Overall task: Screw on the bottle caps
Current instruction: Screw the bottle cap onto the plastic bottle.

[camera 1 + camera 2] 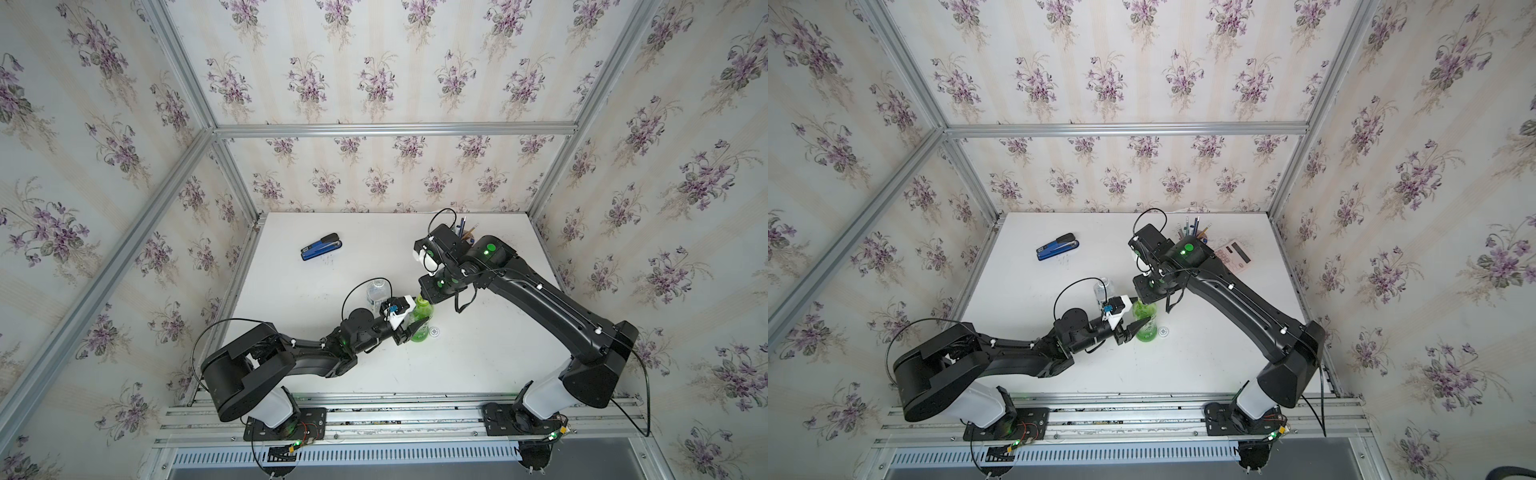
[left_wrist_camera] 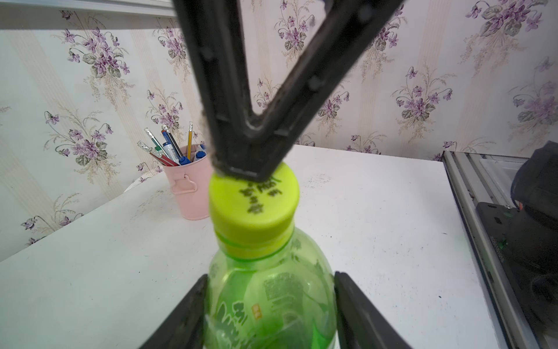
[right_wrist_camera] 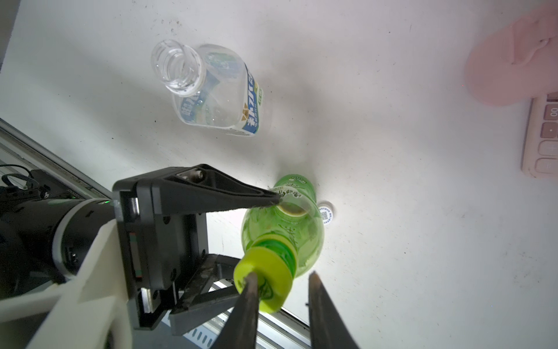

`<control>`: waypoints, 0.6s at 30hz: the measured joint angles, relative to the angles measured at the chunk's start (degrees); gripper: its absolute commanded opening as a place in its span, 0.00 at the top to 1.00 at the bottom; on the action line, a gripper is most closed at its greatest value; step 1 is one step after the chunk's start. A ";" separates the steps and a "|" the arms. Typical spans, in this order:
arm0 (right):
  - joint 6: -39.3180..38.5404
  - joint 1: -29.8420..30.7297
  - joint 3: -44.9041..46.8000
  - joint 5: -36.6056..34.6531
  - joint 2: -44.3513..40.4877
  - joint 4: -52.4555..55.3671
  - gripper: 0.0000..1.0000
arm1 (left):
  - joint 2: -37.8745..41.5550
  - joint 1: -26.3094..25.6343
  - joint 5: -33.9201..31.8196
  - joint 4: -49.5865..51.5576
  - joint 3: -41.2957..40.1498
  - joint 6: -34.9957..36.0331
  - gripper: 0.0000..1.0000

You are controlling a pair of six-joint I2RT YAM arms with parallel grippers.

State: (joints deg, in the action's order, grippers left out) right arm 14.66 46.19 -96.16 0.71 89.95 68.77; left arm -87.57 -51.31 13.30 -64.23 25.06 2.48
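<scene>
Near the middle, the left gripper (image 2: 270,275) clamps the green bottle (image 3: 283,229), its yellow cap (image 2: 256,205) on; the right gripper (image 3: 283,273) hovers, fingers narrow. The clear bottle (image 3: 211,90) lacks its white cap (image 3: 326,213).

calculator (image 3: 540,136) key is showing "00" | white cap (image 3: 326,215) is carrying a QR code | yellow-green cap (image 2: 253,205), clear bottle (image 3: 217,90), green bottle (image 3: 283,229) are bearing unreadable characters

**Tight middle, open front**

My left gripper (image 2: 270,275) and the clear bottle (image 1: 376,291) crowded the left of the green bottle (image 1: 422,322). The white cap (image 1: 435,332) lay just beside its right. The pen cup (image 2: 190,187) and calculator (image 1: 1235,254) blocked the far right corner. The near table (image 1: 457,365) was bare.
</scene>
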 measured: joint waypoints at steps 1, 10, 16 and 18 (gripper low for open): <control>0.00 -0.02 -0.04 0.07 0.09 -0.07 0.74 | 0.00 0.00 0.00 0.00 0.00 0.00 0.36; 0.20 -0.52 -0.02 -0.24 0.52 -1.53 0.77 | 0.07 -0.07 0.22 -0.09 -0.13 0.17 0.36; 0.13 -1.11 0.09 -1.73 0.48 -1.07 0.78 | 0.11 -0.04 0.33 -0.15 -0.22 0.13 0.36; 0.13 -1.22 0.11 -1.73 0.44 -0.68 0.79 | 0.11 -0.04 0.33 -0.15 -0.22 0.13 0.36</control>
State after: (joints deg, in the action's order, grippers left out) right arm 14.79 44.97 -96.05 -1.02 90.39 68.10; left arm -87.46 -51.35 13.63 -64.38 24.84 2.61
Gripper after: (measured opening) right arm 0.218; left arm 0.640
